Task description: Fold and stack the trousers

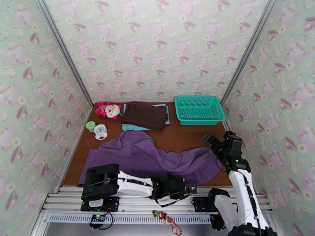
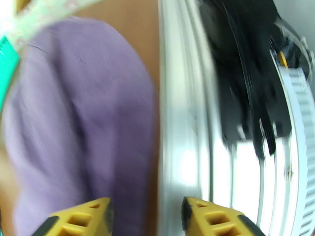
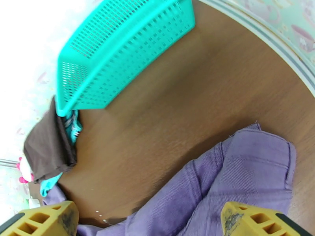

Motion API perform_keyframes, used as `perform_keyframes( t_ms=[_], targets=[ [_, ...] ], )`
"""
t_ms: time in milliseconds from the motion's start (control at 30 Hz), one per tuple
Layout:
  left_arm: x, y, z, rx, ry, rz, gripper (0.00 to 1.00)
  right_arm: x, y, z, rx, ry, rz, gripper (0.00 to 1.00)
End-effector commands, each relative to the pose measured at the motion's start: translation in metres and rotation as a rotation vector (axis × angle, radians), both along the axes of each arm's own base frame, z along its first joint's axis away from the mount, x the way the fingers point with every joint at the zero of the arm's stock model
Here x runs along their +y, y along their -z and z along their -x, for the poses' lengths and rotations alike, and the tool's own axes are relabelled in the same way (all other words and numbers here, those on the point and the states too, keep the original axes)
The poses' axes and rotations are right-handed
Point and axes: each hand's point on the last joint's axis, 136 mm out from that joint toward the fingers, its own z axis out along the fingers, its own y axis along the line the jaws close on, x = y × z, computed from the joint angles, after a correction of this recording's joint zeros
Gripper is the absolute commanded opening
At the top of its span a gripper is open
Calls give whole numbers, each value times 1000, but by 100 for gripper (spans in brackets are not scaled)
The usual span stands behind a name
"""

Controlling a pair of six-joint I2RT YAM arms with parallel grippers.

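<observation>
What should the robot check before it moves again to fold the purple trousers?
1. trousers folded: not ok, they lie rumpled and spread across the table.
2. right gripper free: ok, open wide above one trouser end, holding nothing.
3. left gripper free: ok, fingers apart by the table's near edge, though that view is blurred.
4. teal basket out of the way: ok, apart at the far right.
5. dark brown garment clear of the trousers: ok, their edges come very close but do not touch.
</observation>
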Motion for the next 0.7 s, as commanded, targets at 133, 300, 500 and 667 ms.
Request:
perform_keyframes(
  t_ms=[133,300,500,667],
  targets=[
    [-2,-72,-11,37,-59,311,84,50,11,-6,138,-222,143,93],
    [17,-110,-55,163,-152,439,81,77,29,-26,311,-350,386,88],
    [48,-128,-91,269,-297,471,81,86,74,-38,522,-497,529,87],
    [84,-135,-102,256,-374,525,81,113,107,-43,618,-614,599,86]
  ],
)
